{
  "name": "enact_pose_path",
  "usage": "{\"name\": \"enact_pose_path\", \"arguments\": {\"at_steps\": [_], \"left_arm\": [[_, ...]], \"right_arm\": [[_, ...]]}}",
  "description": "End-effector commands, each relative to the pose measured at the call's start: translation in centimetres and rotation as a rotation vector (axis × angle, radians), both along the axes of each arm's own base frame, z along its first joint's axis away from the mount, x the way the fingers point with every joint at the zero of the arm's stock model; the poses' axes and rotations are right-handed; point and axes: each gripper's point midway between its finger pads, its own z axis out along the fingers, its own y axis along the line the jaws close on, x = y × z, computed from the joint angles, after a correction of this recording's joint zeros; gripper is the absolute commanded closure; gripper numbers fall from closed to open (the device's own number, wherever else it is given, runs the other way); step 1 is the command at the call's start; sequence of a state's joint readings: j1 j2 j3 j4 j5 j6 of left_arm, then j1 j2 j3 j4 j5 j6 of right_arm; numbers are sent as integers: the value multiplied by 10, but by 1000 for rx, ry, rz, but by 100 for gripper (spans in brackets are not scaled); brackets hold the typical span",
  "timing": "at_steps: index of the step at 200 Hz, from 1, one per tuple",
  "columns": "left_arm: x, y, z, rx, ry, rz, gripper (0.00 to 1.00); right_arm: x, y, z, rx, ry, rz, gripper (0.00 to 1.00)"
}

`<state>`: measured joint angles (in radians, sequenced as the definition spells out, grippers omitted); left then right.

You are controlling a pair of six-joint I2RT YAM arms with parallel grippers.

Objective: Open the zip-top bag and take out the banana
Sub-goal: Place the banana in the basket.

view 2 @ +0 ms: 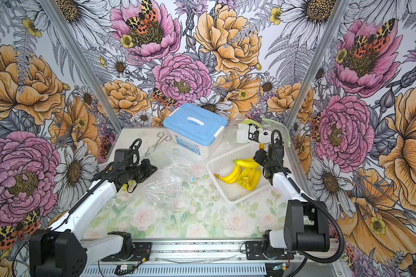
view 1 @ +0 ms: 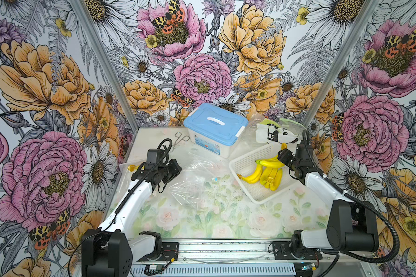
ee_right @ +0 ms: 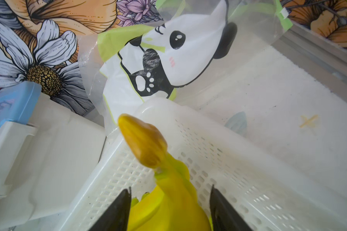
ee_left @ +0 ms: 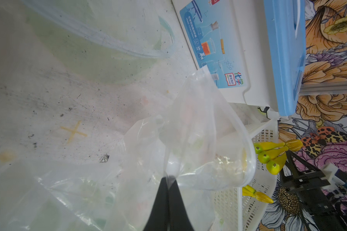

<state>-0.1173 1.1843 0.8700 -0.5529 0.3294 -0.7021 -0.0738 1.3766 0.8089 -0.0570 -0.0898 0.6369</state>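
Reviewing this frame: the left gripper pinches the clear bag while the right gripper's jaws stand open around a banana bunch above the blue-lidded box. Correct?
Not quite. The banana bunch between the right gripper's open jaws is in the white basket, not above the blue-lidded box beside it, as both top views show. The left gripper does pinch the clear bag.

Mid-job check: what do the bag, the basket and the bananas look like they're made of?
The bag looks like thin clear plastic film, glossy: it crinkles and the table shows through. The basket seems stiff white plastic, matte, with moulded rows of holes. The bananas are probably plastic or rubber replicas: even bright yellow, smooth sheen.
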Motion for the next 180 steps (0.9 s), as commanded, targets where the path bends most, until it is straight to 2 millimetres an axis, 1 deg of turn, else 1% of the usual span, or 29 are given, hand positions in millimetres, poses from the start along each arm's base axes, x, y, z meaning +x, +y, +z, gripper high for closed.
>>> {"name": "enact_pose_path", "arguments": {"at_steps": [1,4,8,10,17,22,25,63,74,96,104,116,138,157,180], "left_arm": [[20,3,14,-9,-55,25,100],[21,2,14,-9,-57,25,100],[24,2,15,-9,-60,28,100],[26,3,15,-8,-62,30,100],[31,3,18,-9,-69,35,100],[35,4,19,-6,-73,40,100],[38,5,20,-4,-76,44,100],[72,12,33,14,-108,88,100],[80,15,34,27,-111,104,100],[101,27,34,17,-125,156,100],[109,34,34,4,-135,186,100],[121,50,36,-3,-150,241,100],[141,77,49,-21,-190,313,100],[153,89,55,-27,-205,344,100],[166,97,62,-67,-240,379,100]], "right_arm": [[0,3,28,20,-67,28,23],[-2,3,30,23,-69,28,22],[-4,3,33,26,-74,25,15],[-6,2,33,29,-73,23,13],[-11,3,38,36,-81,22,11],[-15,3,42,39,-87,22,2],[-18,4,44,40,-90,23,1],[-46,11,71,51,-122,46,1],[-52,14,78,61,-133,57,0],[-59,27,89,107,-158,104,0],[-60,34,92,123,-165,130,1],[-61,45,97,140,-175,173,1],[-62,68,102,154,-176,248,1],[-61,85,102,153,-169,299,0],[-58,109,105,149,-164,374,0]]}}
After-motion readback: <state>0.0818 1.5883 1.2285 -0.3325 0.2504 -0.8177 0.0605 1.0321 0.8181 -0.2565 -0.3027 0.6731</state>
